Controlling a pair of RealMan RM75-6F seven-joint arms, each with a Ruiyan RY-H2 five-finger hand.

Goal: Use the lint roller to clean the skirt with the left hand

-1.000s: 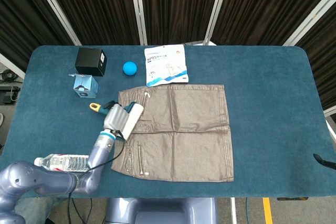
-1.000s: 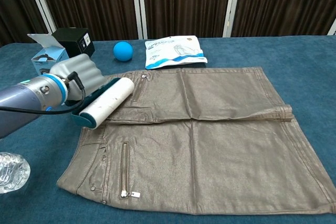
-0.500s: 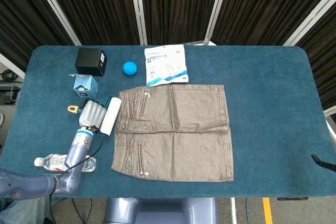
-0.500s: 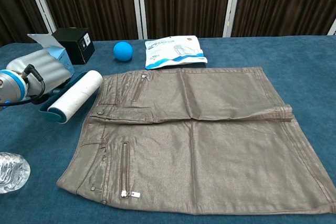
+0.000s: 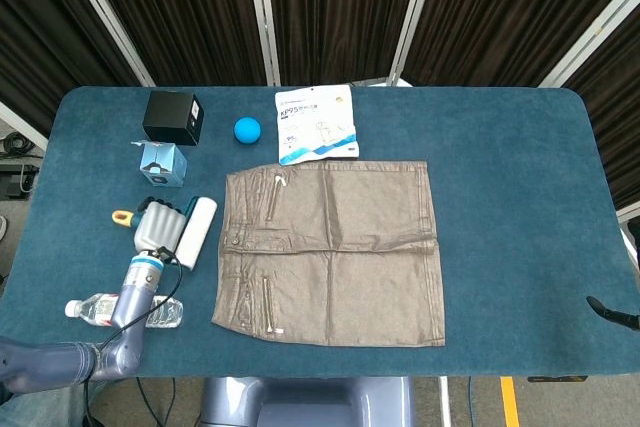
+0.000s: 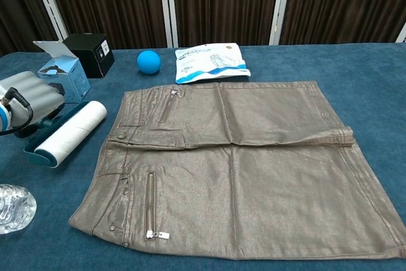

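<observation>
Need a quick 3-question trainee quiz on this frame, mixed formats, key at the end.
1. True or false: the lint roller lies across the skirt.
2. Which hand grips the roller? A) left hand B) right hand C) neither
3. Fill in: the round blue thing behind the skirt, beside the white mask packet, is a ____.

Key
1. False: the roller is over the table, off the skirt's left edge.
2. A
3. ball
</observation>
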